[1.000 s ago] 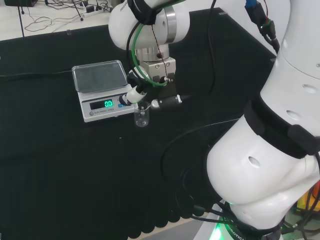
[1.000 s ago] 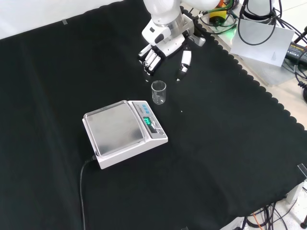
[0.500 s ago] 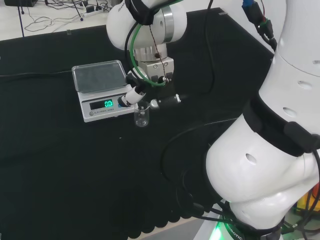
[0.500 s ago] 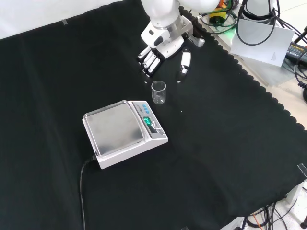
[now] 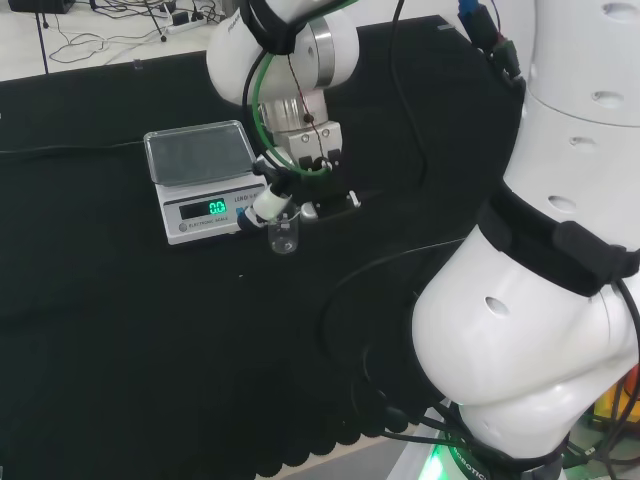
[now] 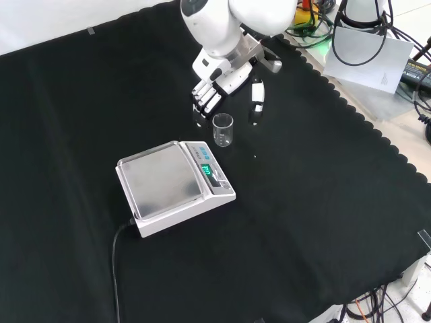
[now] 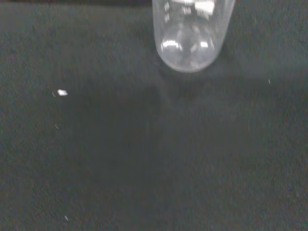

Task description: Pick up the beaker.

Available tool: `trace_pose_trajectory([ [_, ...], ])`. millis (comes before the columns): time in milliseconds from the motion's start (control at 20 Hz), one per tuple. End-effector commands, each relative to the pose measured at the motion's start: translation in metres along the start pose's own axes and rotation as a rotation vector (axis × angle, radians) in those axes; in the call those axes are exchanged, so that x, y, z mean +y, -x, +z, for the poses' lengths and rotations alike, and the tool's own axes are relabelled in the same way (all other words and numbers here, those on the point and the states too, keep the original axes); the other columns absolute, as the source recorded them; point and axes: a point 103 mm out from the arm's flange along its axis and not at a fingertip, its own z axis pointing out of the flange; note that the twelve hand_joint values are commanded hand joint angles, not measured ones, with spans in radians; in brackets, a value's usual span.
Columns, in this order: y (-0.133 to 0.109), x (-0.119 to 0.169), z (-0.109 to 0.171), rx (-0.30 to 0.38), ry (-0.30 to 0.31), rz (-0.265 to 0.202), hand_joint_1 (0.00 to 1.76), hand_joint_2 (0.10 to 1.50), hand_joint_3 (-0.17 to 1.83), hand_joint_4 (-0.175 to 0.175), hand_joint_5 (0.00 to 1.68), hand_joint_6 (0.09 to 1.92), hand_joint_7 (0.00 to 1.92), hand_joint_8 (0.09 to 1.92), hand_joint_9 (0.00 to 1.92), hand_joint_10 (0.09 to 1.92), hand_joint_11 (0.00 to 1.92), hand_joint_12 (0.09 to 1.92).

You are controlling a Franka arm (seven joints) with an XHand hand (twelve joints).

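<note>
Beaker (image 6: 223,130): standing upright on the black surface (image 6: 323,202), just beside the scale (image 6: 175,187), in the front view a little above its lit display end; looks empty.
Hand (image 6: 225,94): low over the cloth, spread open, fingers (image 6: 204,101) on one side of the beaker and thumb (image 6: 256,94) on the other, holding nothing, not touching the glass as far as can be seen.
Could go wrong: a finger bumping the rim and knocking the beaker over, since small and light-looking.
Also could go wrong: glass slipping out when squeezed, being smooth and round.
Also: pushing the beaker into the scale, being so near.
Hard to see: clear walls nearly lost against the black cloth.
Cut off: beaker top in the wrist view.
Hidden: in the head view, part of the hand behind the arm's link.
</note>
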Motion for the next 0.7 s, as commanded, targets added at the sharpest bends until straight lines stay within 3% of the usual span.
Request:
trace_pose_trajectory([
  [50,0.006,0.004,0.010,-0.009,-0.034,0.013,0.57,0.73,0.21,-0.008,0.19,0.09,0.01,0.63,0.02,0.90,0.00,1.36],
  [700,0.008,0.024,0.028,-0.016,-0.052,0.019,0.65,0.74,0.20,-0.014,0.26,0.09,0.05,0.65,0.08,0.89,0.00,1.45],
])
